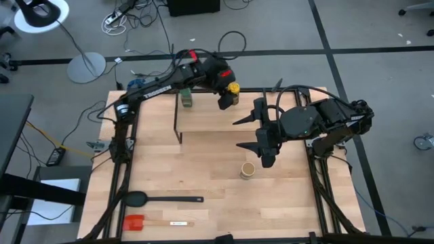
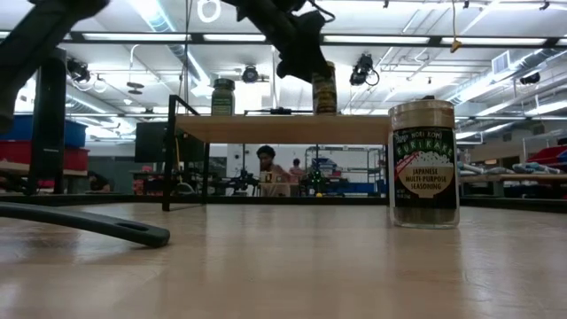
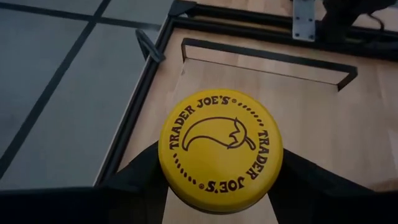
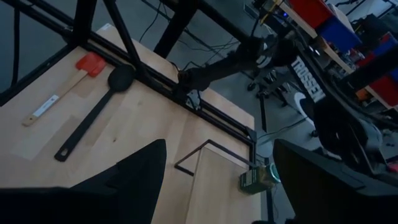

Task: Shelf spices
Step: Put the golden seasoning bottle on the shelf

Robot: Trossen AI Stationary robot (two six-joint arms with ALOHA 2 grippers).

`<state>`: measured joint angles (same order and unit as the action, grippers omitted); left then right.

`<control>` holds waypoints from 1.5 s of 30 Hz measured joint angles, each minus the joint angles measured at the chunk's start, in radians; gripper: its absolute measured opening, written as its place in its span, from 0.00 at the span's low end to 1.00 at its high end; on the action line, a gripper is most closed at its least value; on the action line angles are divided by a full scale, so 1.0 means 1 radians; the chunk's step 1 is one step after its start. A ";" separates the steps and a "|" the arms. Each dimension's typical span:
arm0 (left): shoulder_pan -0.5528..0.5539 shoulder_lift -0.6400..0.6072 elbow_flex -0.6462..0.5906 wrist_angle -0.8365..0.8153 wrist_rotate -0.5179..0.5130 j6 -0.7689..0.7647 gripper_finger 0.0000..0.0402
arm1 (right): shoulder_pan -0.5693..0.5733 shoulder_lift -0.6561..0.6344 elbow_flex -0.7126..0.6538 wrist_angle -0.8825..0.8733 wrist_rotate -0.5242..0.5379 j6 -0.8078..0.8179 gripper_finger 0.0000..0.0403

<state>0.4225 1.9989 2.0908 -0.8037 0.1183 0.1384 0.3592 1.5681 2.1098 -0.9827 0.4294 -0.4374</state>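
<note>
The yellow-lidded jar is in my part-open left gripper over the shelf's far right part. In the low view its base is level with the shelf board; whether it rests there I cannot tell. The green-lidded jar stands upright on the shelf's far left part. On its base on the table, near the shelf's right end, stands the tan-topped jar. My open right gripper hovers just beyond it, touching nothing. My left gripper pinches the yellow-lidded jar between its two fingers, just below the yellow lid. The fingers come from above, pointing down, one on each side of the jar. The jar stays upright, and the lid hides the place of contact.
A black spoon and a red spatula lie near the table's near left corner. Bare tabletop spreads between the shelf and these utensils. People and shelving show in the room beyond the table.
</note>
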 joint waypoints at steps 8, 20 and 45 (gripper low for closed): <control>0.000 0.094 0.108 -0.011 0.033 0.015 0.54 | 0.000 0.000 0.000 -0.001 0.000 0.000 0.73; -0.002 0.106 0.125 0.014 0.038 0.014 0.54 | 0.000 0.000 0.000 -0.001 0.000 -0.009 0.73; -0.019 0.136 0.123 -0.015 0.033 0.019 0.61 | 0.000 0.000 0.000 -0.001 0.000 -0.008 0.73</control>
<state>0.4033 2.1349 2.2143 -0.8185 0.1509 0.1569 0.3588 1.5681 2.1098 -0.9833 0.4290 -0.4454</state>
